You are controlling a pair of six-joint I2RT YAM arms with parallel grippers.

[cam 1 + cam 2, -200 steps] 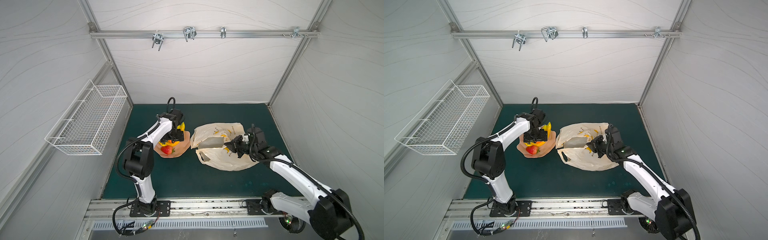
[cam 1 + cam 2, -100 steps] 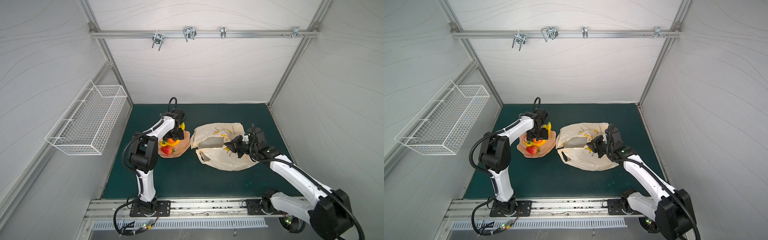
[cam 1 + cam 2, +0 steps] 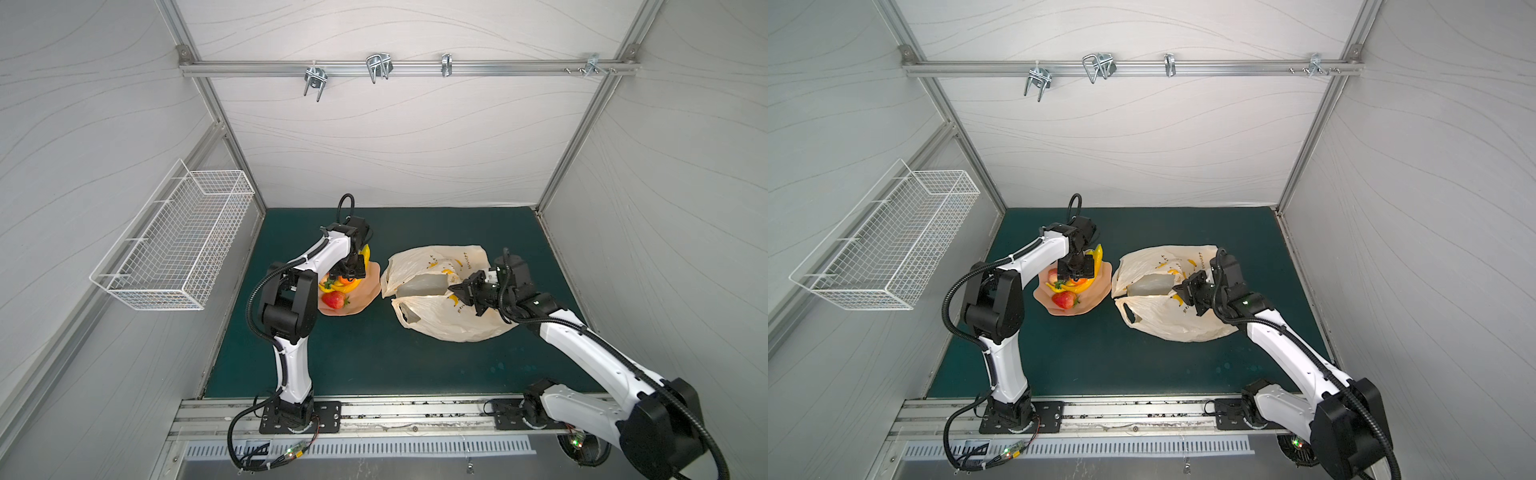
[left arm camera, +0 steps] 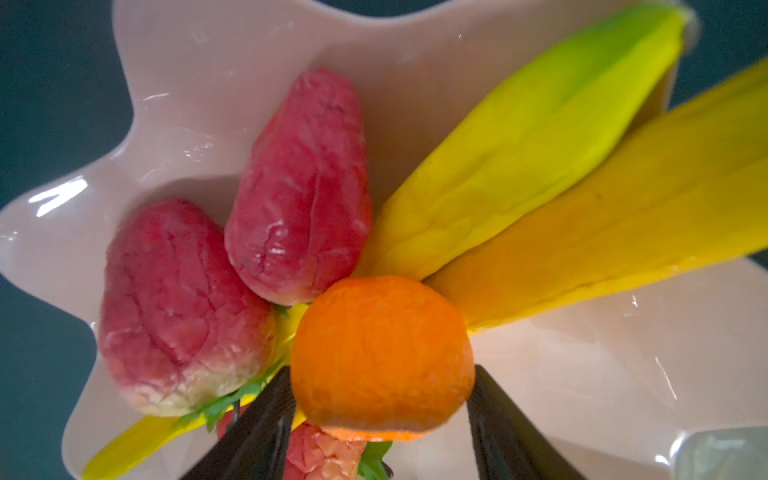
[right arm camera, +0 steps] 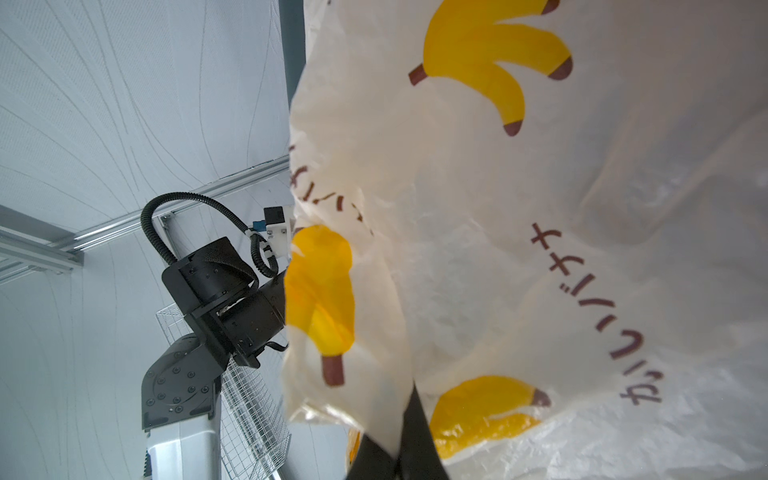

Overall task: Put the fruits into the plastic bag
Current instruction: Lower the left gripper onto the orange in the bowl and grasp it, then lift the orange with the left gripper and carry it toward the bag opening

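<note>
The fruits lie in a wavy peach-pink dish [image 3: 368, 291] [image 3: 1098, 293] [image 4: 582, 374]. They are yellow bananas [image 3: 366, 253] [image 4: 540, 137], a strawberry [image 3: 334, 299] [image 3: 1064, 300], two red-pink pieces [image 4: 303, 187] and an orange [image 4: 382, 353]. My left gripper [image 3: 353, 272] [image 3: 1076, 272] [image 4: 380, 374] is down in the dish, and its fingers are closing on either side of the orange. The cream plastic bag [image 3: 440, 324] [image 3: 1167, 320] [image 5: 540, 249] lies to the right of the dish. My right gripper [image 3: 457, 289] [image 3: 1181, 289] [image 5: 409, 415] is shut on the bag's upper edge and holds the mouth lifted toward the dish.
A white wire basket [image 3: 174, 249] [image 3: 892, 245] hangs on the left wall. A rail with metal hooks [image 3: 376, 68] crosses the back wall. Dish and bag sit on a green mat [image 3: 374, 361], with a narrow gap between them.
The left gripper has sunk lower into the dish and its jaws have narrowed around the orange. The right gripper and the bag have not moved.
</note>
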